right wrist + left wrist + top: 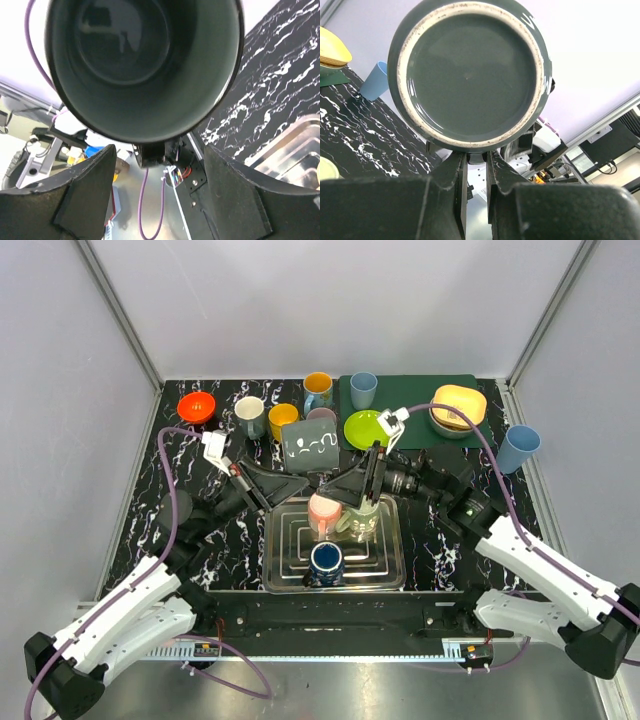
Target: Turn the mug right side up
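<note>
The dark grey mug [310, 446] with white markings hangs in the air on its side above the far edge of the tray. My left gripper [298, 478] is shut on its handle; the left wrist view shows the mug's base [470, 75] just above the closed fingers [455, 175]. My right gripper [345, 488] is open and empty, facing the mug from the right. The right wrist view looks straight into the mug's mouth [140, 65], with the fingers [85, 195] spread wide below the rim and not touching it.
A steel tray [285, 565] below holds a pink mug [324, 512], a pale green mug [362, 520] and a blue mug [327, 560]. Behind are an orange bowl [197, 406], several mugs, a green plate [364, 429], a yellow bowl [458, 405] and a blue cup [518, 448].
</note>
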Robot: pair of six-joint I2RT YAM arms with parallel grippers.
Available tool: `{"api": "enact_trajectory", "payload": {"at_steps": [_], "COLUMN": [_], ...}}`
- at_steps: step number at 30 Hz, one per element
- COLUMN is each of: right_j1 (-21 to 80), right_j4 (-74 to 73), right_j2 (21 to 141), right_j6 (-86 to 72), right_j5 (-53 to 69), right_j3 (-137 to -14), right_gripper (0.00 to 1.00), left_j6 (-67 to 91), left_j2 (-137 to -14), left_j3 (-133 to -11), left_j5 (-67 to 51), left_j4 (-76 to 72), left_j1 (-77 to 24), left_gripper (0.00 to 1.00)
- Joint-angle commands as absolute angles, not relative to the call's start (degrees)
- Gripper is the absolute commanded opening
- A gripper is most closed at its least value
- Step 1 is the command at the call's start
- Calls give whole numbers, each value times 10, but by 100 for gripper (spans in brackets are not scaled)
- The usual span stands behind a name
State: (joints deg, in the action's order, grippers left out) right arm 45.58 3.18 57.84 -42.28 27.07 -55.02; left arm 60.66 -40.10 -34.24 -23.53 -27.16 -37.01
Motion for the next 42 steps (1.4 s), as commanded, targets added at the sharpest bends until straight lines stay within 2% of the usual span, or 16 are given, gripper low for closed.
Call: {"api": "enact_trajectory", "payload": {"at_steps": [1,7,13,18,23,27,28,30,31,32,35,37,39,42], "right_j1": [421,399,399,400,400,400,400,400,400,400,400,400,400,410], "right_j4": [132,148,171,192,206,214,202,159,88,39,-137,-214,-245,-272], "right_j2": [592,635,665,687,704,713,712,702,699,696,710,736,778,843], "right_j6": [-449,-465,-490,-504,-520,-528,-523,-478,-454,-423,-308,-252,-219,-196], "right_j5": [318,393,412,421,429,426,416,390,350,322,202,125,92,52], "right_j3": [-568,-601,-608,-620,-631,-635,-635,-649,-659,-692,-767,-798,-837,-880], "right_gripper": [74,61,57,47,24,0,0,0,0,0,0,0,0,0], "left_j6": [620,618,623,622,621,610,603,581,542,520,436,413,419,448], "left_j2": [-388,-388,-403,-410,-409,-407,-401,-382,-374,-363,-318,-281,-247,-216], "left_j3": [-348,-347,-346,-346,-342,-341,-340,-348,-363,-374,-425,-452,-461,-468], "left_j5": [-257,-266,-275,-282,-287,-290,-289,-274,-267,-256,-137,21,160,282], "left_j4": [-366,-365,-377,-380,-378,-361,-346,-299,-237,-196,-6,126,192,292], "left_j1": [-369,-369,-370,-369,-370,-371,-370,-370,-370,-370,-370,-370,-369,-369], "left_gripper": [0,0,0,0,0,0,0,10,17,44,70,76,82,83]}}
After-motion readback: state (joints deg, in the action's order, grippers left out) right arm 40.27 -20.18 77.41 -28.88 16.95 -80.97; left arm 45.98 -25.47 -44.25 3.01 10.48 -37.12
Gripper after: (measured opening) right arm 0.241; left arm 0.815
